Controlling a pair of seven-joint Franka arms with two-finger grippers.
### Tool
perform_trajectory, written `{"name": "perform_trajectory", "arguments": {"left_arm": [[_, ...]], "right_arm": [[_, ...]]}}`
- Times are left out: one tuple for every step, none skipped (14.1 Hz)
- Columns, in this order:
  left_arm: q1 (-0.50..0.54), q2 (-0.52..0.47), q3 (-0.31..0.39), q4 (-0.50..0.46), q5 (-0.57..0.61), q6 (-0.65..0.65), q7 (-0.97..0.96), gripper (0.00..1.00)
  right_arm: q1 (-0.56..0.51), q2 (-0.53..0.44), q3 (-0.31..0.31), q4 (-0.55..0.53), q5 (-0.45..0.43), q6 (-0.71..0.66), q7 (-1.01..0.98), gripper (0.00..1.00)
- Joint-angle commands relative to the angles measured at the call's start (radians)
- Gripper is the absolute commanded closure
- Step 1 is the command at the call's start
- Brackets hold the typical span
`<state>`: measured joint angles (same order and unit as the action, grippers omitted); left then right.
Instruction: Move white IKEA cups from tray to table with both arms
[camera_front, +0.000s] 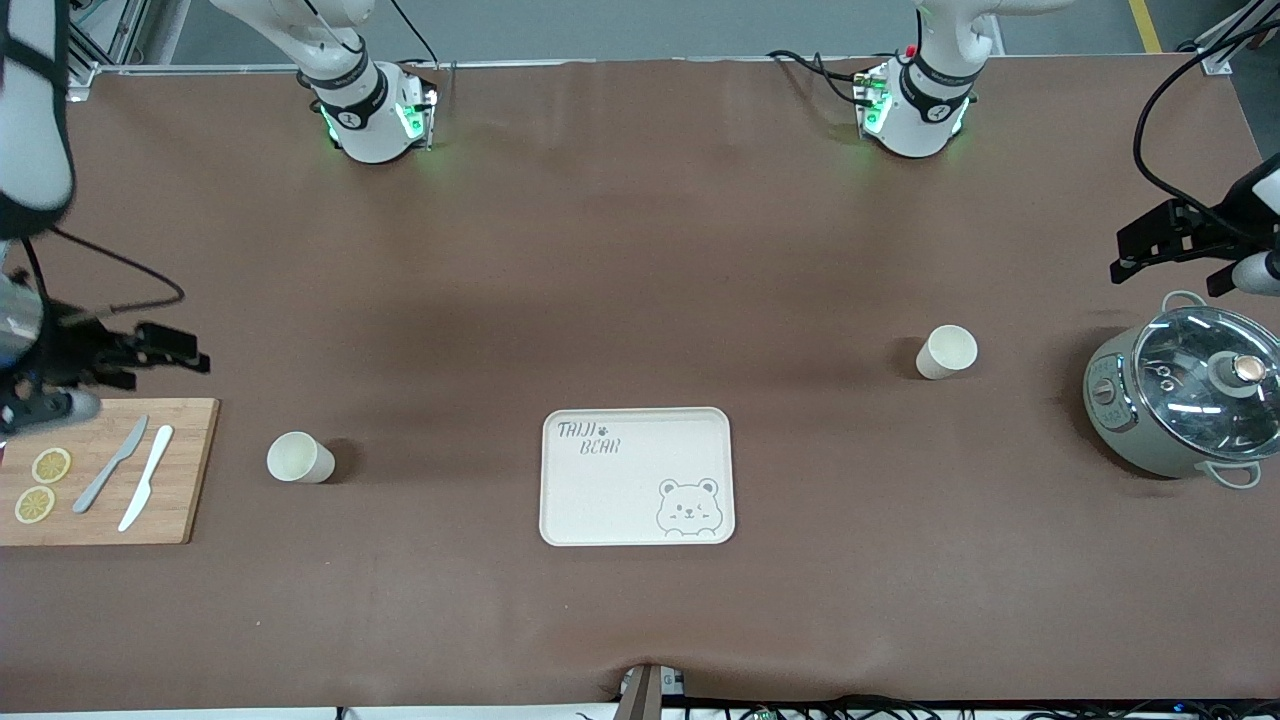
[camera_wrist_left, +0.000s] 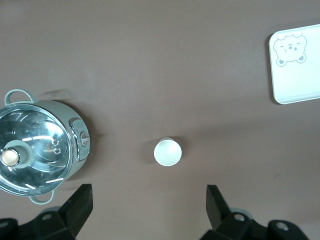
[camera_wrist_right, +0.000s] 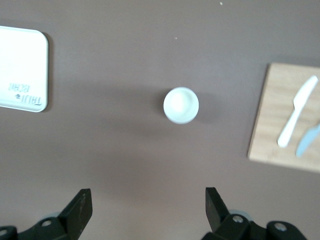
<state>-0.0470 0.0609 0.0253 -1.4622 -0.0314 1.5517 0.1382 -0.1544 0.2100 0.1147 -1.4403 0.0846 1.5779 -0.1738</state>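
Two white cups are seen upright on the brown counter (camera_front: 640, 250), neither on the bear-printed tray (camera_front: 637, 476), which sits low centre in the front view. The first cup (camera_front: 946, 351) is found right of centre in the front view, between the tray and the lidded pot (camera_front: 1185, 399), farther from the front camera than the tray; in the left wrist view it (camera_wrist_left: 167, 152) is seen near frame centre, with the pot (camera_wrist_left: 40, 147) at the left edge and a tray corner (camera_wrist_left: 296, 62) at upper right. The second cup (camera_front: 299, 458) is found at lower left of the front view, between the tray and the wooden cutting board (camera_front: 185, 470); in the right wrist view it (camera_wrist_right: 181, 105) is seen just above centre, the board (camera_wrist_right: 272, 130) at the right edge, the tray (camera_wrist_right: 22, 67) at the upper left. Two knives (camera_front: 130, 475) and two lemon slices (camera_front: 42, 484) are seen on the board. The left end effector (camera_front: 1165, 245) is held up at the right edge of the front view, just above the pot, released, fingers (camera_wrist_left: 77, 205) spread wide, nothing held. The right end effector (camera_front: 130, 355) is held at the left edge, over the board's upper edge, likewise released, fingers (camera_wrist_right: 215, 205) wide apart, nothing gripped.
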Motion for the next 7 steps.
{"name": "perform_trajectory", "arguments": {"left_arm": [[0.006, 0.020, -0.010, 0.028, -0.002, -0.004, 0.001, 0.00], [0.007, 0.020, -0.010, 0.028, -0.002, -0.005, -0.011, 0.00], [0.007, 0.020, -0.010, 0.026, -0.001, -0.004, -0.028, 0.00], [0.007, 0.023, -0.010, 0.026, 0.004, -0.001, -0.028, 0.00], [0.007, 0.028, -0.010, 0.025, 0.005, 0.010, -0.028, 0.00], [0.009, 0.033, -0.010, 0.025, 0.013, 0.036, -0.028, 0.00], [0.010, 0.033, -0.010, 0.025, 0.021, 0.051, -0.026, 0.00]], "right_arm": [[-0.008, -0.182, -0.003, -0.176, 0.001, 0.011, 0.043, 0.00], [-0.014, -0.252, -0.006, -0.249, 0.001, 0.025, 0.054, 0.00], [-0.016, -0.315, -0.009, -0.312, 0.001, 0.043, 0.085, 0.00], [-0.028, -0.375, -0.010, -0.365, 0.001, 0.057, 0.098, 0.00], [-0.037, -0.405, -0.010, -0.373, 0.000, 0.047, 0.100, 0.00], [-0.037, -0.419, -0.012, -0.365, -0.003, 0.037, 0.103, 0.00], [-0.039, -0.419, -0.010, -0.347, -0.014, 0.034, 0.103, 0.00]]}}
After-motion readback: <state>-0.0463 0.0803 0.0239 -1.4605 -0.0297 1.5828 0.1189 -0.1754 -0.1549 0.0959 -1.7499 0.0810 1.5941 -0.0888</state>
